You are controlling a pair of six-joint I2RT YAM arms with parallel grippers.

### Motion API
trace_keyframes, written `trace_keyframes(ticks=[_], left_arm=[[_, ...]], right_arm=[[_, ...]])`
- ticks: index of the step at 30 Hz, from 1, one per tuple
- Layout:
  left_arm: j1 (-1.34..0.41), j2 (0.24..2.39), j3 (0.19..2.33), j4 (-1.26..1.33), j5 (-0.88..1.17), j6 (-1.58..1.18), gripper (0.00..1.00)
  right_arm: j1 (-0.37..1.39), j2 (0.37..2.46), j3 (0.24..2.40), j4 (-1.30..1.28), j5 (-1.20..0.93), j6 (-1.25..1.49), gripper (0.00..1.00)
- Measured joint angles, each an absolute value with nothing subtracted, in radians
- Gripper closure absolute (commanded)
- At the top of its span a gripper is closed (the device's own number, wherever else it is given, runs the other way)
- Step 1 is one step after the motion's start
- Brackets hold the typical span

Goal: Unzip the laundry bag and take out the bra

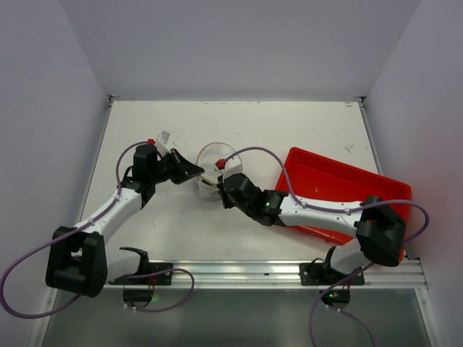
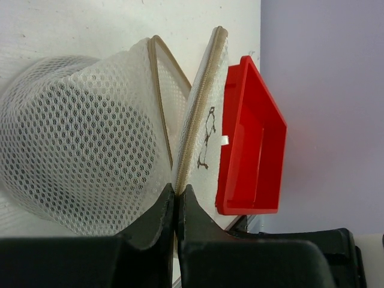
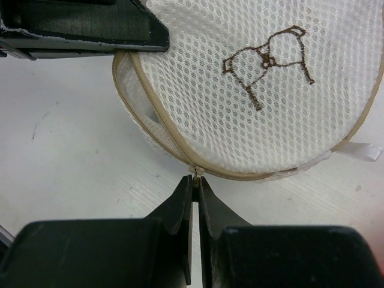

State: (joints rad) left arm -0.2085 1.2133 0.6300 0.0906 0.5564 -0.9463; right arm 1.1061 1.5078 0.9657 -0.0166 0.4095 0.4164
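Observation:
The laundry bag (image 1: 210,157), a small round white mesh case with a tan zip, stands on edge between my two grippers. In the left wrist view its two halves (image 2: 84,144) gape apart in a V. My left gripper (image 2: 177,191) is shut on the tan zip rim where the halves meet; from above it (image 1: 196,172) is at the bag's left side. My right gripper (image 3: 195,180) is shut on the zip pull at the slider (image 3: 195,171), low on the bag (image 3: 258,90); from above it (image 1: 219,186) is at the bag's near right. The bra is hidden inside the mesh.
The red tray (image 1: 340,184) lies to the right, under my right arm, and shows in the left wrist view (image 2: 252,138). My left gripper's fingers (image 3: 90,30) show at the top left of the right wrist view. A metal rail (image 1: 253,271) runs along the near edge.

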Motion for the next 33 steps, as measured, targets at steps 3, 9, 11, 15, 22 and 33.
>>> trace_keyframes(ticks=[3,9,11,15,22,33], left_arm=[[-0.208,1.213,0.63,0.089,0.564,-0.934,1.0],[-0.203,1.213,0.64,0.089,0.577,-0.92,1.0],[-0.203,1.213,0.644,0.089,0.58,-0.919,1.0],[-0.203,1.213,0.645,0.088,0.586,-0.913,1.0],[-0.203,1.217,0.699,0.038,0.603,-0.863,1.0],[-0.19,1.249,0.729,0.004,0.647,-0.794,1.0]], right_arm=[[1.087,1.457,0.934,-0.019,0.406,0.405,1.0],[1.012,1.411,0.9,-0.03,0.386,0.393,1.0],[1.002,1.408,0.893,-0.03,0.374,0.39,1.0],[0.998,1.404,0.886,-0.03,0.365,0.377,1.0],[0.966,1.385,0.862,-0.021,0.337,0.334,1.0],[0.946,1.356,0.859,-0.014,0.312,0.256,1.0]])
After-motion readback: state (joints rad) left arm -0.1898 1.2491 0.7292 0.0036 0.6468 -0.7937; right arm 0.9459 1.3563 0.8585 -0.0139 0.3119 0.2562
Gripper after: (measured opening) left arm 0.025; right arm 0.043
